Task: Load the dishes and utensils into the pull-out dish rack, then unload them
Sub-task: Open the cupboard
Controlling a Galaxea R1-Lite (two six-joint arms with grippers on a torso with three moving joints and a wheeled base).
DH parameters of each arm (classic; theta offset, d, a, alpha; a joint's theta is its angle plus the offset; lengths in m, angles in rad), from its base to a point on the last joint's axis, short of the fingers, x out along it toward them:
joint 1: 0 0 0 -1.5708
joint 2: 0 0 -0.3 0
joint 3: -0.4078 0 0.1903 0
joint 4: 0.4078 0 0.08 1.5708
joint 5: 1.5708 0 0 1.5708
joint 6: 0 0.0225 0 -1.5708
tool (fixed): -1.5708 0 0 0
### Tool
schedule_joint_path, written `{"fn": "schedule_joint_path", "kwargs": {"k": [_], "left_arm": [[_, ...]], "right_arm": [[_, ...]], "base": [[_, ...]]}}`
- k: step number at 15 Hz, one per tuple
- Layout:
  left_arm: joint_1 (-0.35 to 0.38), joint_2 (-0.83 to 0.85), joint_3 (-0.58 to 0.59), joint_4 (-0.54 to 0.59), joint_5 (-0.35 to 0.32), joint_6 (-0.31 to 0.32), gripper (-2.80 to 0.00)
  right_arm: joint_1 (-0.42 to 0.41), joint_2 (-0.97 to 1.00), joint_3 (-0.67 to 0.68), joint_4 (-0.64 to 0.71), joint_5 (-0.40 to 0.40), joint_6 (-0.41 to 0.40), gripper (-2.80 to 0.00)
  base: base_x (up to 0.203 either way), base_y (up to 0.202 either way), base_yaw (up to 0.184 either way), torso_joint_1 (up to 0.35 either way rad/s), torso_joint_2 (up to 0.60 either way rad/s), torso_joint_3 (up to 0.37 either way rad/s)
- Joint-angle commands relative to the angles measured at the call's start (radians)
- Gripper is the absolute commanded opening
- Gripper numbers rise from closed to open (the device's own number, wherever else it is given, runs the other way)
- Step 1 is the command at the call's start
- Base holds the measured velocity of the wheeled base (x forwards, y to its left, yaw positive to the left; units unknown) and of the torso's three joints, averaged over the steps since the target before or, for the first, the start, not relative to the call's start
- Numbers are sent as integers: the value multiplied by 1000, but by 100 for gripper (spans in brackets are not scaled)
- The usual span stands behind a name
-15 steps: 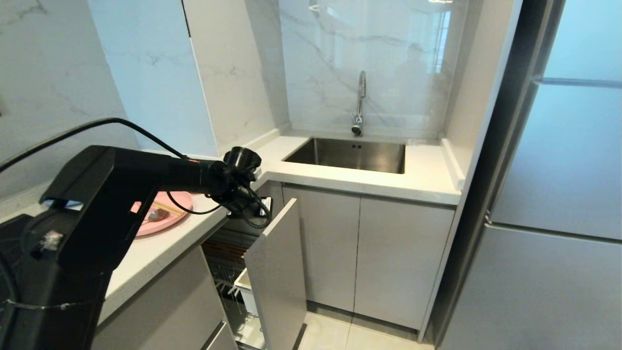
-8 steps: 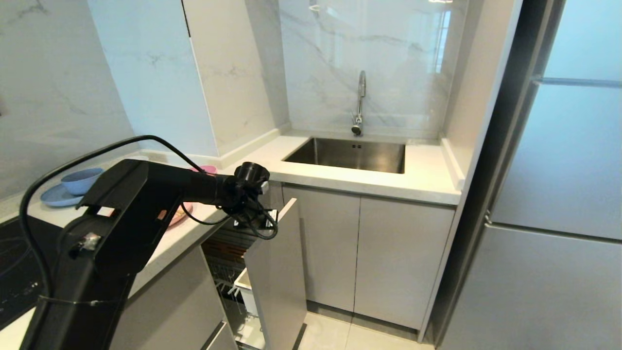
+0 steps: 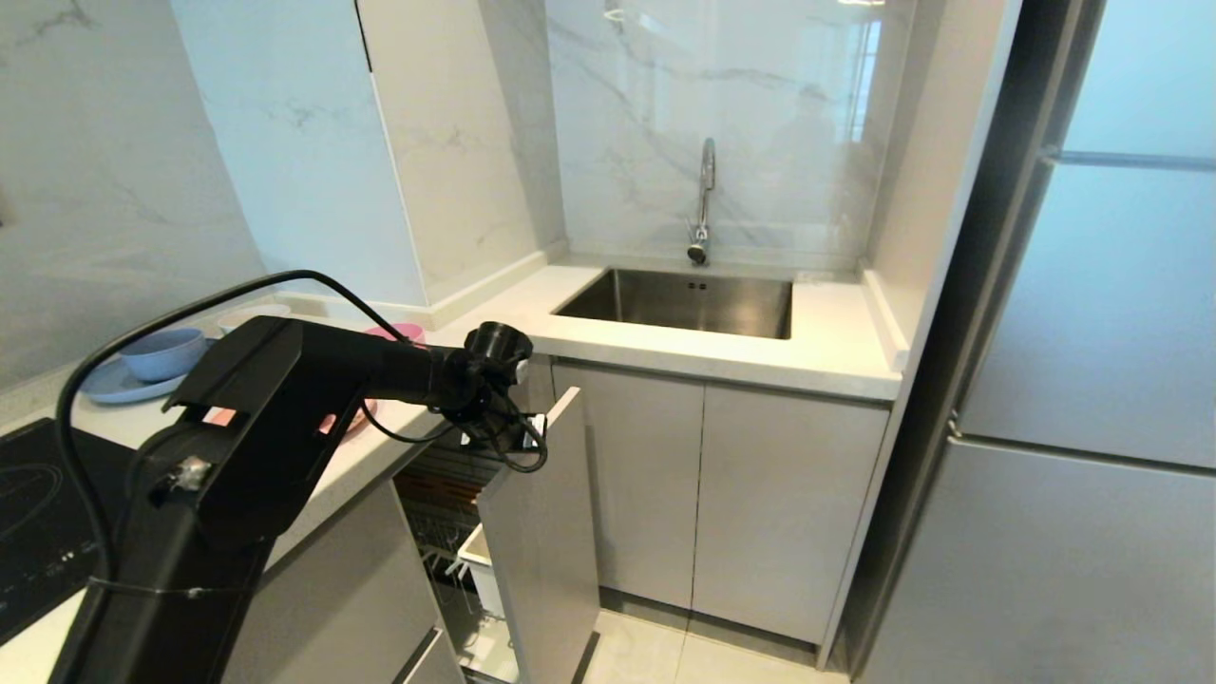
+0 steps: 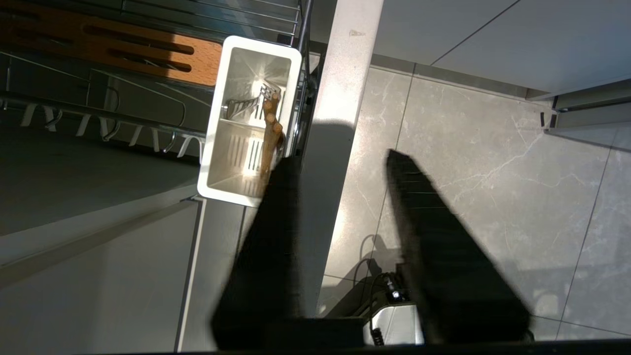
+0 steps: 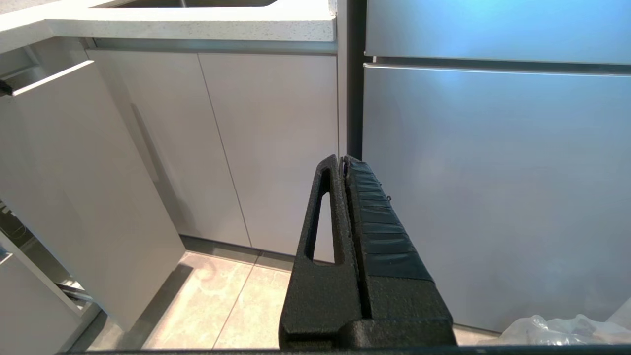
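The pull-out dish rack (image 3: pixel 439 532) stands drawn out under the counter, its pale front panel (image 3: pixel 541 532) toward the room. My left gripper (image 4: pixel 340 158) hovers open above the panel's top edge, one finger (image 4: pixel 276 207) beside the white utensil cup (image 4: pixel 217 148). Wooden chopsticks (image 4: pixel 270 133) and a silver spoon (image 4: pixel 241 104) stand in that cup; nothing is between the jaws. The pink bowl (image 3: pixel 407 332) and pink plate (image 3: pixel 353 418) sit on the counter, mostly hidden behind my left arm. My right gripper (image 5: pixel 343 160) is shut and parked low before the cabinets.
A blue bowl (image 3: pixel 161 351) on a blue plate (image 3: pixel 109 385) and a white bowl (image 3: pixel 252 313) sit at the counter's far left. The sink (image 3: pixel 684 302) is ahead, the fridge (image 3: pixel 1092 380) on the right. The rack's wooden strip (image 4: pixel 113 47) and white prongs (image 4: pixel 98 129) lie behind the cup.
My left arm has swung right and lower over the rack's front panel. The blue dishes and the pink bowl behind it have come into view.
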Motion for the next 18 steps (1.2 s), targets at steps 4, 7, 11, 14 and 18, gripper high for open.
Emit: {"fn": "schedule_joint_path", "kwargs": {"k": [4, 7, 11, 14, 18], "left_arm": [[-2, 10, -7, 0, 4, -2, 0], [-2, 54, -16, -43, 7, -1, 0], [2, 90, -29, -60, 7, -1, 0], [-9, 98, -27, -58, 7, -3, 0], [-27, 99, -21, -53, 7, -12, 0]], "right_arm": [[0, 1, 0, -1, 0, 0, -280], [0, 1, 0, 0, 0, 0, -280], [0, 0, 0, -1, -1, 0, -280], [0, 1, 0, -1, -1, 0, -280], [0, 2, 0, -1, 0, 1, -280]], "base": [[0, 0, 0, 0, 0, 0], [0, 0, 0, 0, 0, 0], [0, 0, 0, 0, 0, 0], [0, 0, 0, 0, 0, 0], [0, 0, 0, 0, 0, 0]]}}
